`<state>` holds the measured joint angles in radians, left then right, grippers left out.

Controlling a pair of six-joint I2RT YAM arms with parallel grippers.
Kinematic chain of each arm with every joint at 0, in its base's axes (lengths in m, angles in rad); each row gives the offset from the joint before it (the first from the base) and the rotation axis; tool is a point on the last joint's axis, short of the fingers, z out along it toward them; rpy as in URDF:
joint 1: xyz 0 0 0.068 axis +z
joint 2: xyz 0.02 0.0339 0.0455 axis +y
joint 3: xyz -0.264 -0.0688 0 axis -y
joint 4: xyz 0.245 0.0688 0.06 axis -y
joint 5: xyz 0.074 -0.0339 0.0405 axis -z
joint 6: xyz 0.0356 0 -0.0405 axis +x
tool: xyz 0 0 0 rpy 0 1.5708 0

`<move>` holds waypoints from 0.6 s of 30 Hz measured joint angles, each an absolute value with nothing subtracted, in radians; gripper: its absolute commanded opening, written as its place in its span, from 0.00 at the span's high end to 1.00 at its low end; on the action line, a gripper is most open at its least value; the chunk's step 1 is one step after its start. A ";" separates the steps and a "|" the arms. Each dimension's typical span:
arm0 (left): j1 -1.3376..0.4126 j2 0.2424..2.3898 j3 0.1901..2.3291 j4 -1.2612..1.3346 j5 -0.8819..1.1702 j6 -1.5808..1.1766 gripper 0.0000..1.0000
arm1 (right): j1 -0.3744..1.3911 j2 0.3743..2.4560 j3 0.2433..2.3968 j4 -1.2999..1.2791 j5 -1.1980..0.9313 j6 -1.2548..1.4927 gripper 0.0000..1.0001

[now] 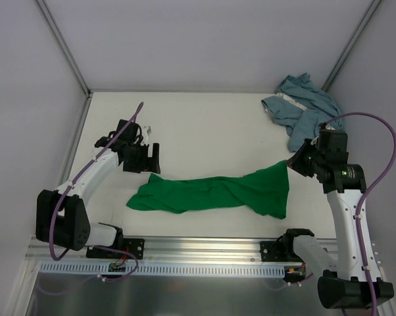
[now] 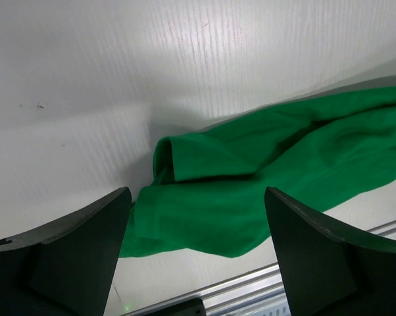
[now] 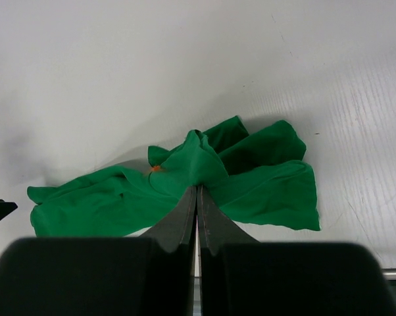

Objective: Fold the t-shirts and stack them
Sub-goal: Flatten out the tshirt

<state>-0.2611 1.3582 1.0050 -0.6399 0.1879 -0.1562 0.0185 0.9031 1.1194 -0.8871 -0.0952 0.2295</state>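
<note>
Nothing folded or stacked: green t-shirt [image 1: 211, 192] lies stretched along the worktop's near edge, my right hand [image 1: 294, 162] clenched on its end, left hand [image 1: 150, 158] released. Blue-grey t-shirt [image 1: 302, 105] crumpled, far-right corner.

Bright green t-shirt [image 1: 214, 192] lies rumpled across the near worktop [image 1: 204, 125], right end pinched up by the right end effector [image 3: 197, 191]; blue-grey t-shirt [image 1: 303, 105] sits crumpled in the far right corner.
</note>
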 measured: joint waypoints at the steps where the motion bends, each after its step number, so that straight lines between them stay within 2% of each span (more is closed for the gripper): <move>1: -0.243 1.353 0.988 -0.638 0.204 -0.155 0.16 | 0.019 0.900 1.114 -0.887 -0.096 0.229 0.99; 10: -0.215 1.365 0.910 -0.610 0.365 -0.157 0.21 | 0.019 0.888 1.093 -0.887 -0.101 0.228 0.99; 18: -0.215 1.417 0.900 -0.586 0.402 -0.156 0.22 | 0.019 0.876 1.091 -0.887 -0.104 0.228 0.99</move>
